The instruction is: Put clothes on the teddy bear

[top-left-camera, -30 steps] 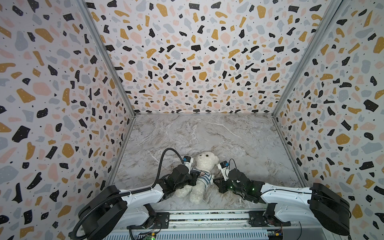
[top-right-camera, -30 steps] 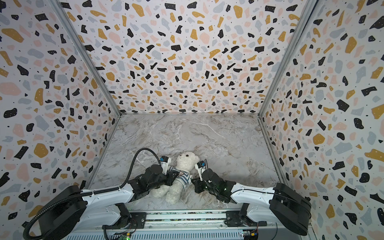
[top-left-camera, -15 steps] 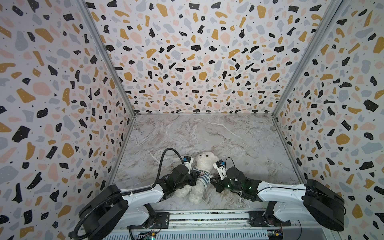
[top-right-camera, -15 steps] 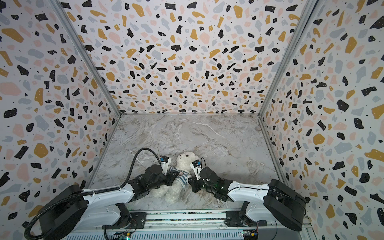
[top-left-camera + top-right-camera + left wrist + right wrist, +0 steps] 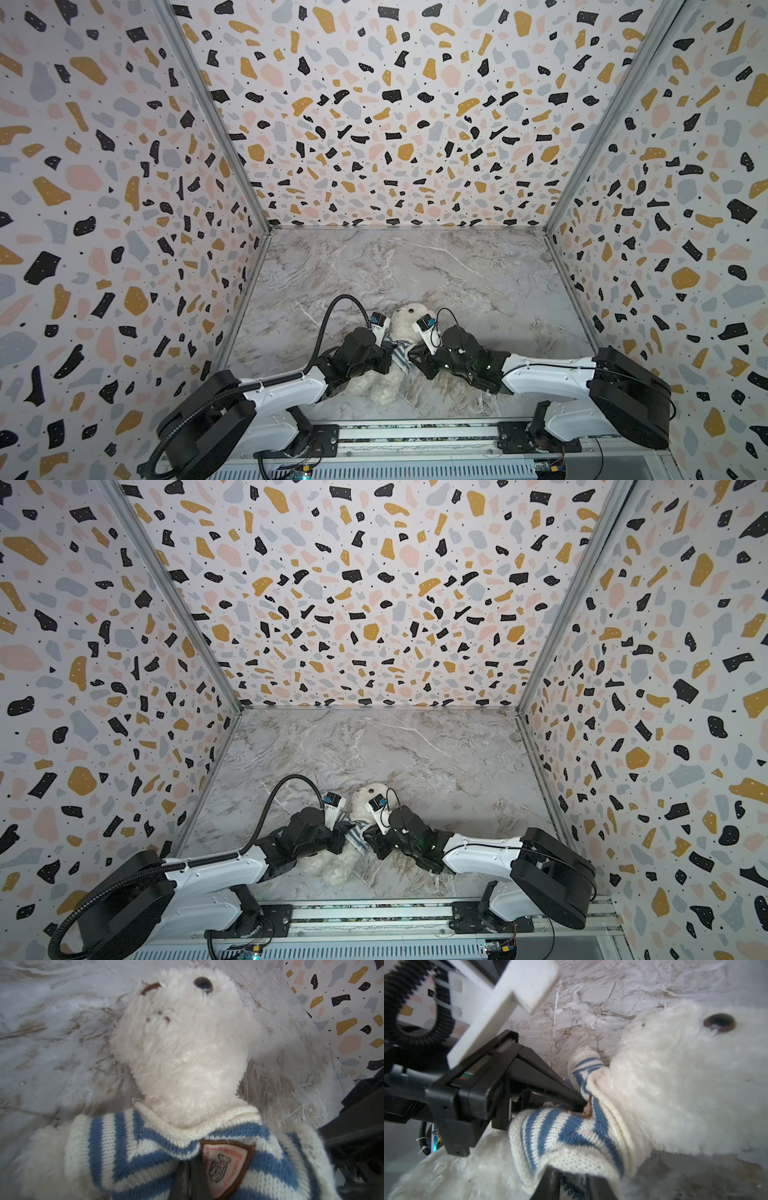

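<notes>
Bear (image 5: 405,322) on its back on the table (image 5: 415,270), near the front edge, head toward the back wall, lying between the two arms. Shirt (image 5: 145,1157) is over the head, collar at the neck, the rest spread down over the torso.

Left gripper (image 5: 579,1104): jaws pressed together, pinching the shirt right at the badge (image 5: 224,1163).

Right gripper (image 5: 572,1187): fingers show apart with striped knit between them. Whether they grip it or have let go, I can't tell.

Risks as I see them:
- The bear is light and nothing pins it. Any pull on the shirt will likely drag the whole toy, possibly toward the front rail.
- The left pinch sits mid-chest, not on the hem. Pulling from there would probably bunch the knit, not draw it down the belly.
- If the right jaws catch fur with the knit, the shirt won't slide.
- One cuff (image 5: 584,1059) stands up beside the head; paw through or not, I can't tell. If not, tugging down traps the arm inside.
- Both grippers are close together over the chest, so a collision is possible.

Containers: none in view.
</notes>
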Motion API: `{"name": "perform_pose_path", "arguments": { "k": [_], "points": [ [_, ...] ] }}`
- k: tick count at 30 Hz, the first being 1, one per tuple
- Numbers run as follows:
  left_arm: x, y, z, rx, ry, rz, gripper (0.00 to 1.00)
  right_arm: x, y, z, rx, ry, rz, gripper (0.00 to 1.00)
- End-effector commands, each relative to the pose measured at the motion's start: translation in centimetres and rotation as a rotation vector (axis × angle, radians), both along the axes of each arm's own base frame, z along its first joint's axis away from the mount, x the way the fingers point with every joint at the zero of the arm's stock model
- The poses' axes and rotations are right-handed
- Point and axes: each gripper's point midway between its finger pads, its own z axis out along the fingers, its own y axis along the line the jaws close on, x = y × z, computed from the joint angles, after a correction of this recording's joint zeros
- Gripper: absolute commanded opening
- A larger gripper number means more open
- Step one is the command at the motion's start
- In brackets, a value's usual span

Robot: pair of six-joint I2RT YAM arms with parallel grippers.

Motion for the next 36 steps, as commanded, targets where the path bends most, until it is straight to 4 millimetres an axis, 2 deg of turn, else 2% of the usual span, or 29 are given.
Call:
{"name": "perform_pose_path", "arguments": {
  "k": [1,7,12,27,29,36],
  "points": [
    [-2.8,0.6,-3.3,0.072,0.114,-0.084,0.02,0.9,1.6,3.1,0.057,-0.093,0.003,0.3],
    [-3.1,0.5,-3.5,0.071,0.118,-0.101,0.0,1.4,1.0,2.4,0.03,-0.106,-0.049,0.36],
    [-3.2,0.4,-3.6,0.069,0.12,-0.105,0.0,2.4,0.7,1.7,0.0,-0.096,-0.099,0.35],
    [-3.2,0.4,-3.8,0.065,0.125,-0.104,0.0,2.7,1.3,-0.1,-0.031,-0.019,-0.082,0.04],
    [-3.2,0.5,-3.6,0.067,0.125,-0.097,0.0,2.5,1.3,0.0,-0.034,-0.011,-0.077,0.0],
    [-2.1,1.0,-1.4,0.049,0.096,-0.033,0.0,1.8,-0.2,2.9,0.044,-0.021,-0.112,0.0]
  ]
}}
